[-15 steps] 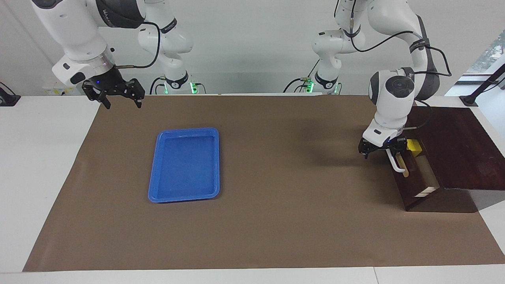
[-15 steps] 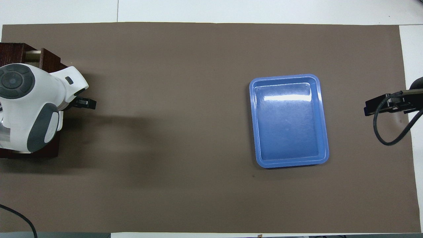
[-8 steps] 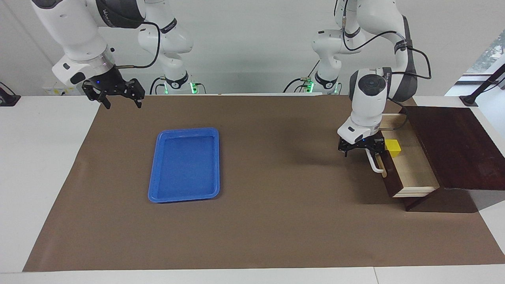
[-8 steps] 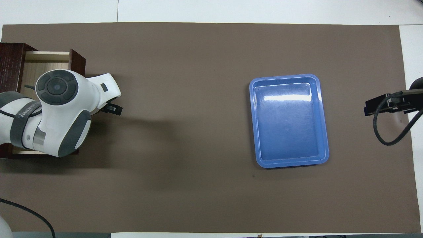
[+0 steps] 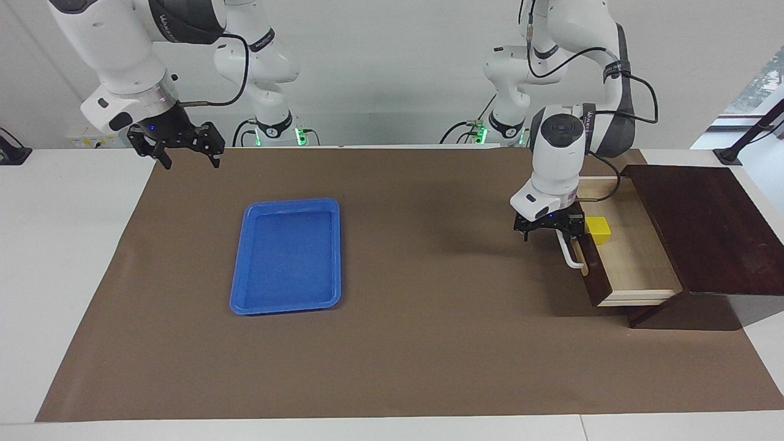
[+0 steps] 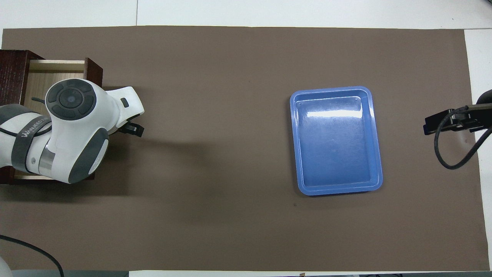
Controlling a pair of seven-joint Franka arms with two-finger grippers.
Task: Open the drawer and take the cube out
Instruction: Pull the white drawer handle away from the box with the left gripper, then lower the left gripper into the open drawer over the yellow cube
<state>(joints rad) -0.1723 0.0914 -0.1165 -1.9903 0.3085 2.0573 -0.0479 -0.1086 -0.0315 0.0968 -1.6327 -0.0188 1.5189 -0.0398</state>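
Drawer (image 5: 618, 257) at the left arm's end is pulled well out with my left gripper (image 5: 549, 228), jaws wide, hooked at its handle (image 5: 569, 251), so next I'd lift over to the cube (image 5: 598, 229) inside, right gripper (image 5: 184, 150) waiting open.

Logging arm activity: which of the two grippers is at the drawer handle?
The left gripper, at the drawer's white handle; the right gripper waits above the mat's edge.

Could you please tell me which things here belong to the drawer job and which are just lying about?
Job:
drawer, pulled open
cube, in the drawer
left gripper, at the handle

Lying about:
blue tray
right gripper, waiting over the mat's edge
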